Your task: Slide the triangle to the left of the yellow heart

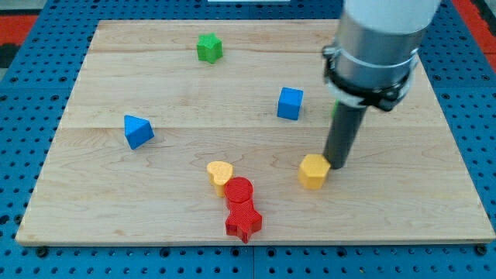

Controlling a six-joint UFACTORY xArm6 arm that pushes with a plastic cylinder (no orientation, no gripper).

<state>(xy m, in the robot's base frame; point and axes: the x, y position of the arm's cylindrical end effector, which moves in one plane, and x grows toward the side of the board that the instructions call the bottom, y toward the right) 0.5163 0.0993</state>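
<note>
Blue triangle (pixel 138 130) sits well to the view's left of the yellow heart (pixel 220 173), slightly higher, nothing touching it. No fingers here, just a rod: my tip (pixel 336 165) holds nothing and rests against the upper right of the yellow hexagon (pixel 314 171), well right of the heart. Red cylinder (pixel 239 190) touches the heart's lower right, red star (pixel 243 222) just below. Blue cube (pixel 290 103) up-right of the heart; green star (pixel 208 48) far above. All on wooden board (pixel 101 209).

Blue triangle (pixel 138 130), blue cube (pixel 290 103), green star (pixel 208 48), yellow heart (pixel 220 173), red star (pixel 243 222).
</note>
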